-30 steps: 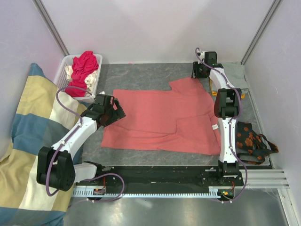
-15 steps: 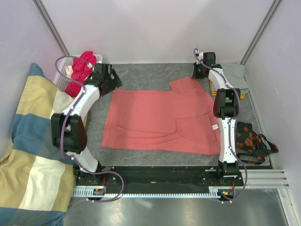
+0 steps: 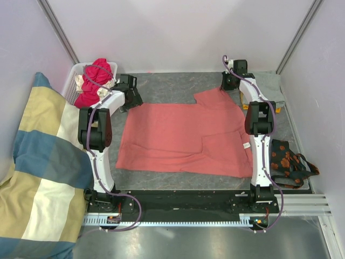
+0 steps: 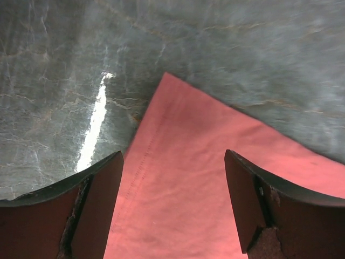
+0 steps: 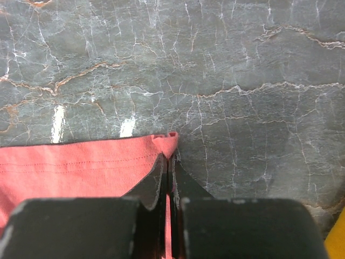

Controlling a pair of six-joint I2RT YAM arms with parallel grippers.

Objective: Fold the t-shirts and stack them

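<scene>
Right fingers (image 5: 144,190) on salmon tee (image 3: 183,135) corner; grey marbled tabletop (image 3: 161,86), pale walls (image 3: 178,38).

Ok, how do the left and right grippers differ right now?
The left gripper is open, jaws either side of the far-left corner of the salmon-pink t-shirt, gripping nothing; the right gripper is shut, pinching its far-right corner. The left gripper sits beside the white basket, the right gripper near the grey t-shirt. Both are at the shirt's far edge.
</scene>
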